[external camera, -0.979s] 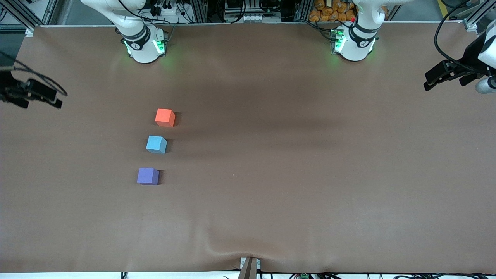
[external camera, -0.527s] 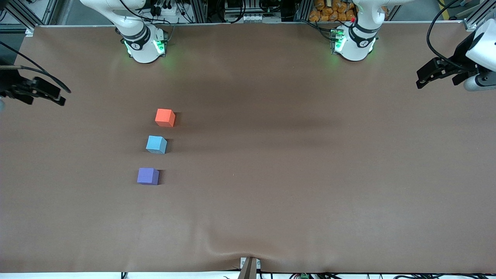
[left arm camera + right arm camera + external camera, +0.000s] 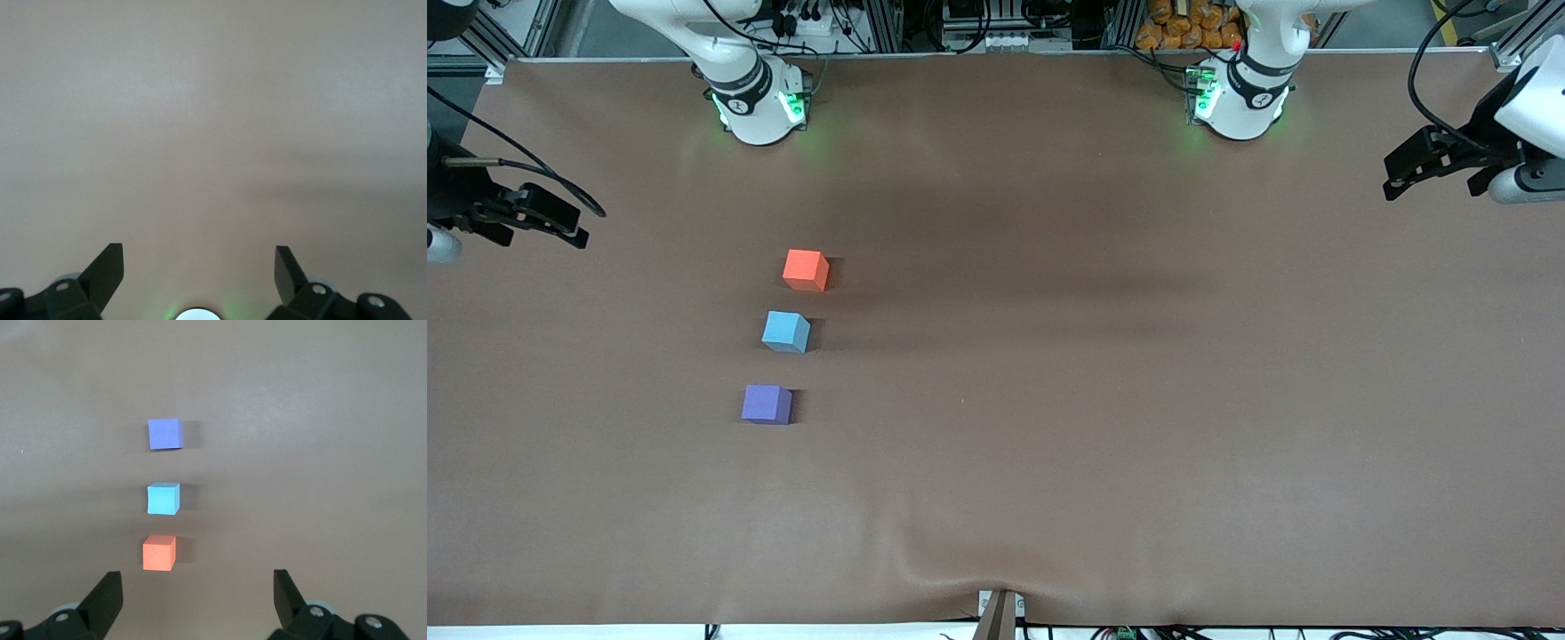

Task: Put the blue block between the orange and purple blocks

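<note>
The blue block point(image 3: 786, 332) sat between orange point(image 3: 806, 269) and purple point(image 3: 767, 404). Both tools, left point(image 3: 1405, 174) and right point(image 3: 560, 224), were spread and empty; a returning tool could knock the row.

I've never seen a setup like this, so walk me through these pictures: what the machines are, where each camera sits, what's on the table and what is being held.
Two robot arms stand at a brown table, each ending in a two-finger pincer. The wide picture looks down from a high camera facing them. The other two come from cameras on the arms' wrists.

Three small cubes sit apart in a row toward the right arm's end: the orange block farthest from the front camera, the blue block in the middle, the purple block nearest.

Nothing is held. The right pincer and the left pincer both hang open at the table's two ends. The right wrist view shows all three cubes, the left only bare table.
</note>
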